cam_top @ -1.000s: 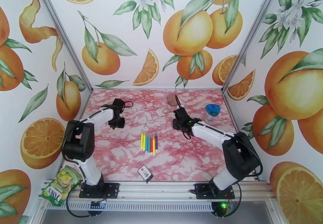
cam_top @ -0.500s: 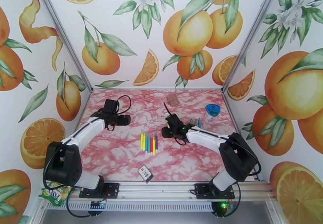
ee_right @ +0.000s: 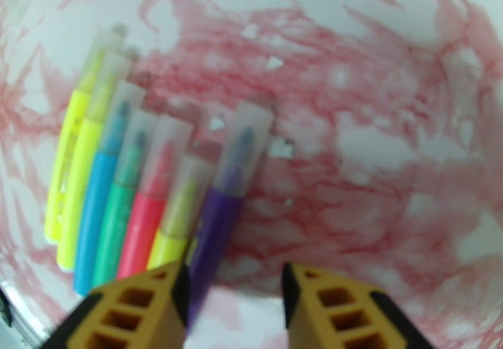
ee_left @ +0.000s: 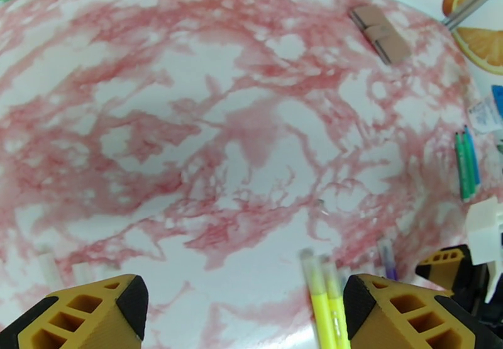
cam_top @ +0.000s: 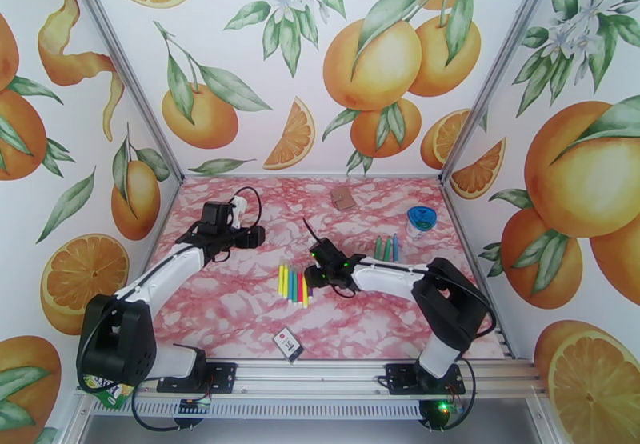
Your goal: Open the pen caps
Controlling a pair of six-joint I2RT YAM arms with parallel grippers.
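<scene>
Frosted, see-through pen caps point(ee_right: 245, 146) top a row of seven markers point(ee_right: 126, 187) lying side by side on the pink marbled table point(ee_right: 377, 124), just ahead of the right gripper point(ee_right: 234, 284). Its fingers point(ee_right: 144, 309) stand partly apart, pinching nothing. The purple marker point(ee_right: 217, 224) at the row's end runs back to the inner edge of one finger. The left gripper point(ee_left: 245, 293) hovers with its fingers spread wide, two yellow markers point(ee_left: 324, 306) lying below the gap near one finger. Three more markers lie well apart from both grippers, beside a blue-lidded container point(cam_top: 420, 220).
</scene>
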